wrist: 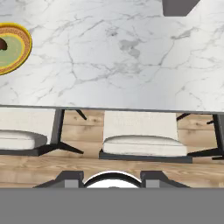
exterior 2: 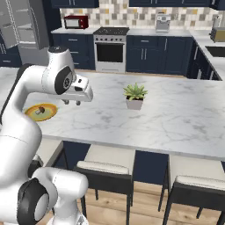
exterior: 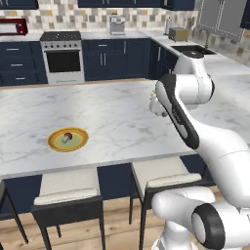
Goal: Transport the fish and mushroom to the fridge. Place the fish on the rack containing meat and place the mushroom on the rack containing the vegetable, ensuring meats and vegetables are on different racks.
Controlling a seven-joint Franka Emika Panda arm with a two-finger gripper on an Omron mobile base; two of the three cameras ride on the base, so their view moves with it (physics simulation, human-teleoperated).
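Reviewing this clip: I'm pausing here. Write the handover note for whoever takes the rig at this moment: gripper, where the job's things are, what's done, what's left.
Gripper: raised above the near part of the marble island counter, nothing visible between the fingers; open or shut cannot be told from these views.
Mushroom: lying on the yellow plate on the island, toward the robot's left.
Fish: not spotted on the counter, whereabouts unknown.
Other: potted plant stands on the island, clear of the plate.
Done: nothing confirmed; mushroom not yet picked.
Left: grasp mushroom, carry to the fridge's vegetable rack; find the fish and put it on the meat rack.
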